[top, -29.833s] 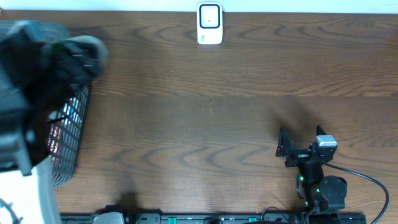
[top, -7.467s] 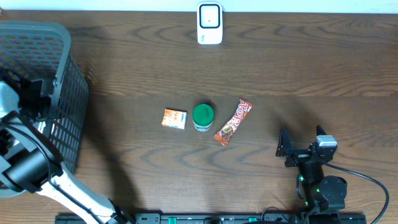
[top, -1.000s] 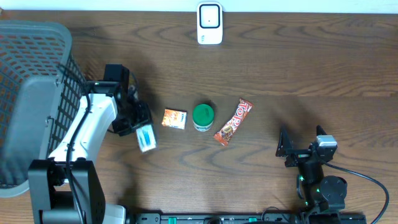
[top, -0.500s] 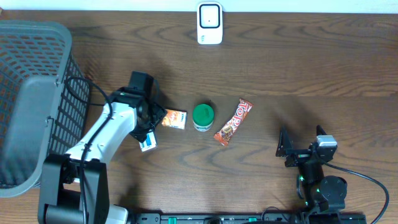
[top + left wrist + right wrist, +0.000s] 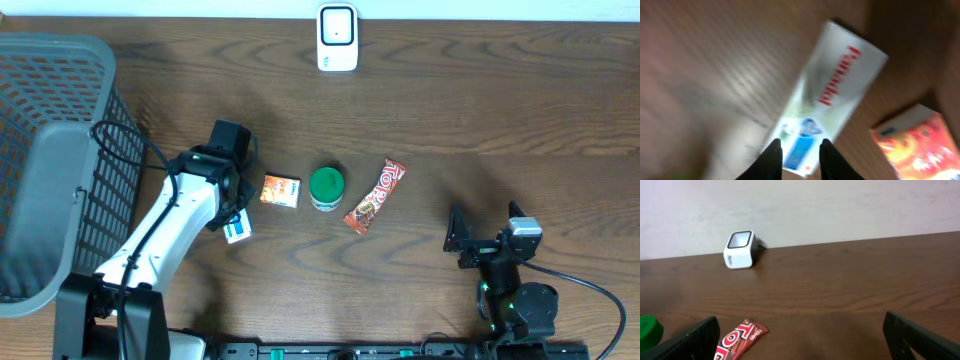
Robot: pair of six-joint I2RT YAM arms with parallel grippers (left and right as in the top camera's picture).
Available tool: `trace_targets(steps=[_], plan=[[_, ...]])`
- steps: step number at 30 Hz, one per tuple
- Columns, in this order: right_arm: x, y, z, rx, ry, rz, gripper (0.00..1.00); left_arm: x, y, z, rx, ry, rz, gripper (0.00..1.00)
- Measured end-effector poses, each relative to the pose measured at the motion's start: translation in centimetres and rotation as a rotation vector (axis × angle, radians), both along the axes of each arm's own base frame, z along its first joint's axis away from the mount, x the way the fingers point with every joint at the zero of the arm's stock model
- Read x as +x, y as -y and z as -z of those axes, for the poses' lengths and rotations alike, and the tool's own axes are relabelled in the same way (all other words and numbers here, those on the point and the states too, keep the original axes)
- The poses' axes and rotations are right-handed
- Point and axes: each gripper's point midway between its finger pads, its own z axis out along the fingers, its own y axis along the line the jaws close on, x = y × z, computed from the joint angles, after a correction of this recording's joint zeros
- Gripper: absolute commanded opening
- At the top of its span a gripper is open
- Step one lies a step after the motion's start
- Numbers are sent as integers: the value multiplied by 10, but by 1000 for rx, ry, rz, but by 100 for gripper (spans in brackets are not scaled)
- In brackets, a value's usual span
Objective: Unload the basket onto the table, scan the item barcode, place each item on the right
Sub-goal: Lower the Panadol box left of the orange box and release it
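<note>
I'm at the pickup step. My left gripper [image 5: 801, 156] is still above the blue end of the white carton [image 5: 840, 85], which lies on the table. The view is blurred, but I don't grip it yet. Next I grip it, lift it and show its barcode to the scanner [image 5: 337, 38]. The right gripper [image 5: 485, 228] gapes wide, empty.

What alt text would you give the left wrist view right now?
Blurred close-up: a white box with red lettering lies on the wooden table, with the left gripper hovering over its blue end. An orange box sits at lower right.
</note>
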Motion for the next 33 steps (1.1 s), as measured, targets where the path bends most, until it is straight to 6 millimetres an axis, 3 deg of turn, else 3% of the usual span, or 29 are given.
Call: trace_targets(steps=[8,13,20,23,30,33], plan=[[0,0,0,0,0,0,99,-13,-21,3,117,-35,-18,24],[0,0,0,0,0,0,99,-34,-37,20,188,-79,-43,24],[0,0,0,0,0,0,99,-41,-39,46,184,-49,-53,24],[0,0,0,0,0,0,99,-43,-32,55,133,-47,-47,24],[0,0,0,0,0,0,99,-16,19,60,-138,39,62,24],[0,0,0,0,0,0,99,-14,35,59,-225,45,102,22]])
